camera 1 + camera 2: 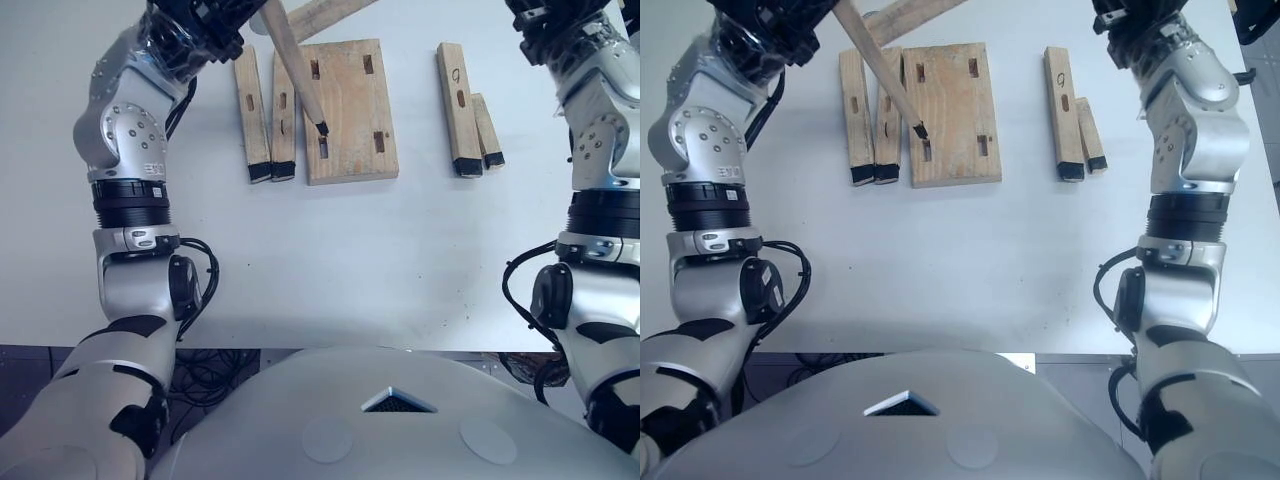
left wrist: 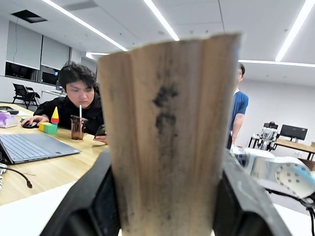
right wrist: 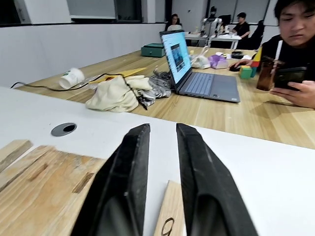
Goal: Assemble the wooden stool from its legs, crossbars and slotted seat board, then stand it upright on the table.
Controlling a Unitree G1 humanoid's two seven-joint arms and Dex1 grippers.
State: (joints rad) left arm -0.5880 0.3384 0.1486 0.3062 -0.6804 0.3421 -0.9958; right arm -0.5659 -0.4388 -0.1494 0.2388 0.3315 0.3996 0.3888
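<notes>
Over the white table (image 1: pixel 330 260), as seen from my head, my left gripper (image 1: pixel 235 25) is clamped on a wooden leg (image 1: pixel 297 70) that slants down across the slotted seat board (image 1: pixel 350 150). The leg's dark tip sits at the board's near-left slot (image 1: pixel 323 148); I cannot tell whether it has entered. The board lies flat. Two more legs (image 1: pixel 258 115) lie side by side just beside the board's left edge. Well apart to the right lie a longer marked leg (image 1: pixel 457 100) and a shorter crossbar (image 1: pixel 487 130), close together. Another wooden piece (image 1: pixel 325 15) is held up off the table, joined at an angle to the held leg. My right gripper (image 1: pixel 1118 18) hangs over the far right part of the table, beyond those two pieces.

From my left wrist, the held leg rises close in front of the lens, with my dark fingers (image 2: pixel 86 206) pressed against both of its sides.

From my right wrist, my two fingers (image 3: pixel 123 182) stand slightly parted with nothing between them, above the table. The seat board lies below them to one side, and the marked leg shows through the gap.
</notes>
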